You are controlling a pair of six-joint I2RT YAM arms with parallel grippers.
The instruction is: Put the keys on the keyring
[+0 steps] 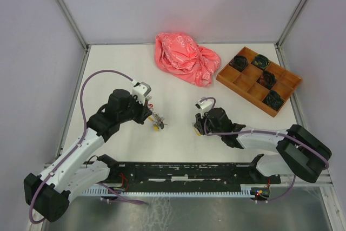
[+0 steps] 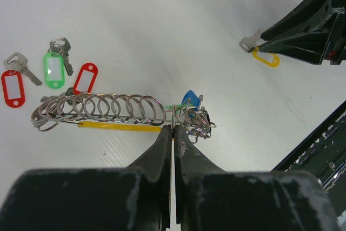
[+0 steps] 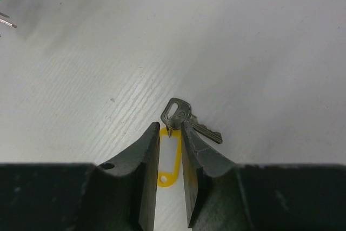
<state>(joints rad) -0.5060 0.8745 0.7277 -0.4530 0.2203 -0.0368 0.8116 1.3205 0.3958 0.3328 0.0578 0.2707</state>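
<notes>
The keyring (image 2: 119, 126), a thin silver wire with a yellow stretch, is held above the table with a row of small loops (image 2: 108, 109) strung along it. My left gripper (image 2: 173, 128) is shut on that wire, next to a blue-tagged key (image 2: 190, 98). To the left lie loose keys with a red tag (image 2: 13, 87), a green tag (image 2: 54, 68) and another red tag (image 2: 85, 78). My right gripper (image 3: 170, 128) is closing on the edges of a yellow tag (image 3: 170, 155), whose silver key (image 3: 181, 113) sticks out past the tips. From above, the left gripper (image 1: 153, 113) and right gripper (image 1: 198, 126) sit apart at mid-table.
A crumpled pink bag (image 1: 186, 58) lies at the back centre. A wooden compartment tray (image 1: 220, 77) holding dark items stands at the back right. A black rail (image 1: 189, 171) runs along the near edge between the arm bases.
</notes>
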